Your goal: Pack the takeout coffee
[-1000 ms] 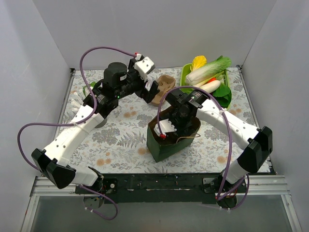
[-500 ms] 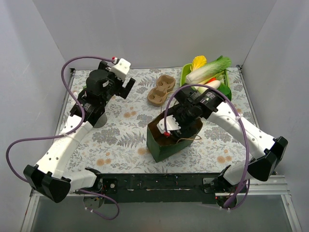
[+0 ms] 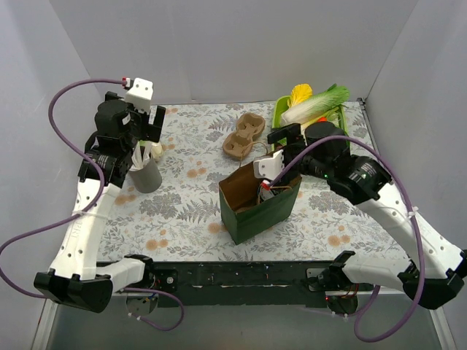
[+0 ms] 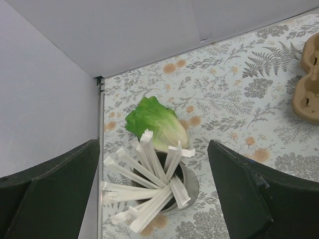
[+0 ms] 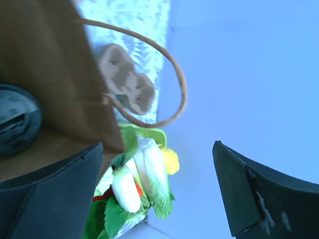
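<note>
- The takeout coffee (image 5: 14,122) sits inside the paper bag (image 3: 255,211) toward the near edge, with its black lid showing.
- The right gripper (image 5: 157,199), spread and empty, hangs at the bag's mouth; snagging the handle (image 5: 177,84) could tip bag and cup.
- The left gripper (image 4: 159,194), likewise spread and empty, hovers over the utensil cup (image 3: 146,175) by the left edge.
- The surface is a floral tablecloth (image 3: 182,211), and pale walls (image 3: 219,44) close in.

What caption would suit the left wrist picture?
Open left gripper looking down on a grey cup of white utensils, lettuce beside it.

A lab test cell — plain grey walls (image 3: 233,44) boxing a floral-clothed table (image 3: 182,204).
</note>
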### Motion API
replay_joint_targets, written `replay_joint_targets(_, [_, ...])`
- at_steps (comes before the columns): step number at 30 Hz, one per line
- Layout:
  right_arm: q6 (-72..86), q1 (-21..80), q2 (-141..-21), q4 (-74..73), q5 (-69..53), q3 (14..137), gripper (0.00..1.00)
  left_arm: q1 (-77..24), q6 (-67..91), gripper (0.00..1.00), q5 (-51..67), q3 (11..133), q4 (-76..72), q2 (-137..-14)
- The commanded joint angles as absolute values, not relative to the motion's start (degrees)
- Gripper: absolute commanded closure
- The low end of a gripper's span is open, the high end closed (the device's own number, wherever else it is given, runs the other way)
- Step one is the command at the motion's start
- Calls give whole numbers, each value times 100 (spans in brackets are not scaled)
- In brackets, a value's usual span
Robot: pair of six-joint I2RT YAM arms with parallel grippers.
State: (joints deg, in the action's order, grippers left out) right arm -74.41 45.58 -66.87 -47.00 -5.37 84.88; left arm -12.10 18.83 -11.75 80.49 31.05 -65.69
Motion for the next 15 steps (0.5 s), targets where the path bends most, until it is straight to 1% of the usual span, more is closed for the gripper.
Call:
replay_joint_targets(1, [-6149, 4386, -6294, -837, 315, 7384, 2, -1038, 2547, 14, -1143, 8402, 3673, -6345])
replay_joint_targets(3, [-5759, 4316, -6345, -143, 448, 7277, 2, -932, 2636, 16, -1047, 8612, 3910, -6572])
replay_joint_targets(4, [-5557, 4315, -6424, -54, 492, 7390, 2, -923, 2672, 19, -1020, 8700, 4024, -6653])
replay_joint_targets(6, [-5021, 4280, -6722, -53, 685, 7654, 2, -862, 2742, 25, -906, 8902, 4384, -6898])
replay_joint_targets(7, [-4853, 4254, -6828, -53, 746, 7908, 2, -835, 2777, 31, -853, 9173, 4525, -7204])
replay_joint_targets(9, [-4422, 4166, -7013, -140, 843, 8103, 2, -748, 2839, 35, -800, 9464, 4781, -7522])
replay_joint_targets(11, [-4211, 4122, -7075, -228, 870, 8279, 2, -642, 2725, 38, -896, 10052, 5034, -8110])
replay_joint_targets(13, [-3982, 4104, -7084, -272, 835, 8297, 2, -143, 2689, 39, -792, 10640, 5412, -8690])
replay_joint_targets(14, [-3921, 4104, -7058, -307, 791, 8271, 2, 216, 2698, 41, -556, 11392, 5832, -9249])
replay_joint_targets(15, [-3789, 4096, -7005, -342, 765, 8244, 2, 803, 2742, 43, -371, 11791, 6062, -9498])
